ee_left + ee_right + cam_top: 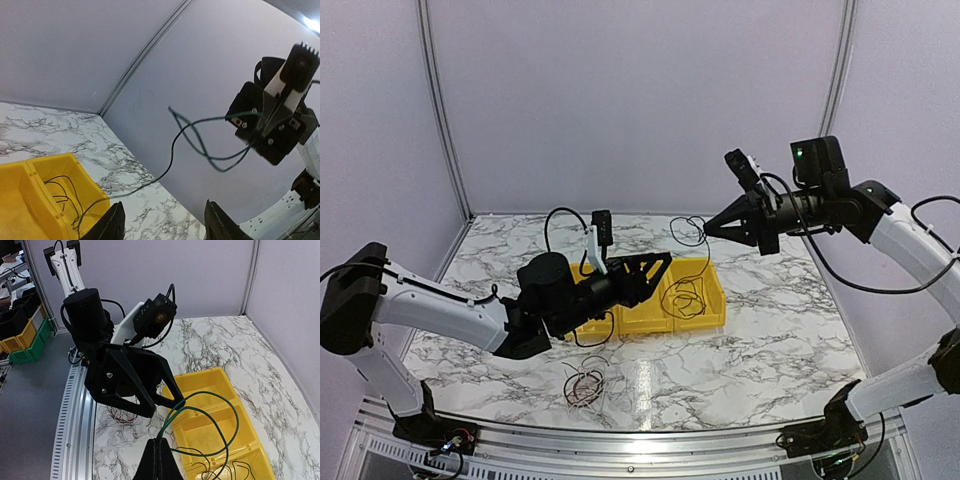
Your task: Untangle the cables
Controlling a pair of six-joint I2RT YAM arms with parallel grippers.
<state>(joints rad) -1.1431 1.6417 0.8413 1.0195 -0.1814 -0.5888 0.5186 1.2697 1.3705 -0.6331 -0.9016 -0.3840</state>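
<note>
Separating step: right arm's fingers (708, 229) clench a thin dark cable (706, 262) up high, tail in the mid-desk yellow plastic bin (716, 320); left arm's fingers (664, 272) gape, released. Next: probably grab lower.

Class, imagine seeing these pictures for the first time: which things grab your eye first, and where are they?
The yellow bin sits centrally on the marble table. Above its right end, the right gripper pinches a thin dark wire drooping into the bin. The left gripper hangs open over the bin.
</note>
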